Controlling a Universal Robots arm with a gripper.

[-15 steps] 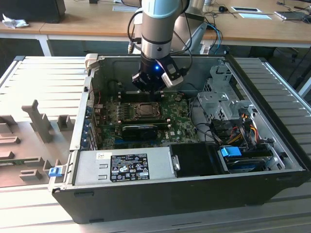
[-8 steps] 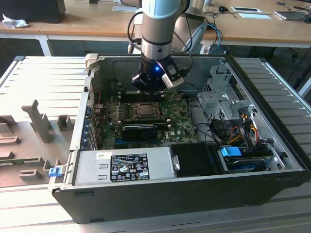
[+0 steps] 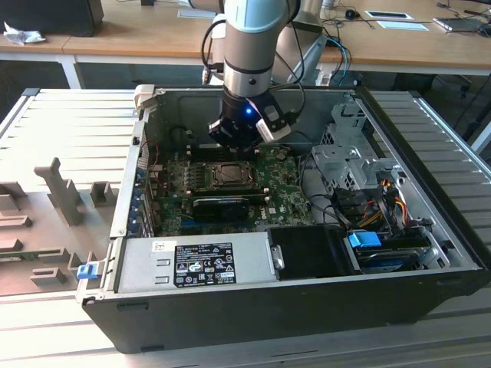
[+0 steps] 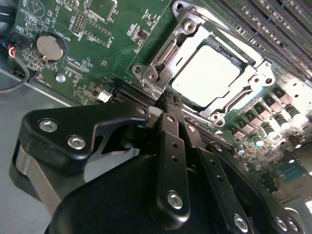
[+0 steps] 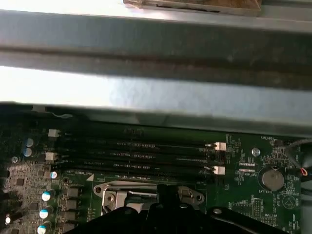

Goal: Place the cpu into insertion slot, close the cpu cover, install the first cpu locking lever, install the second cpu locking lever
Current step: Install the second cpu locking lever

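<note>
Cpu [image 4: 207,75] lies under its cover [image 4: 163,61], just beyond the clenched, empty claw [image 4: 168,109].

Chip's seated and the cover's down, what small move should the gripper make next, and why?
Probably ease the gripper down slightly. The cpu lies in the insertion slot under the flat cpu cover, and the shut fingertips hang at the cover's corner, where a locking lever would be pressed; the levers are hard to make out.
</note>
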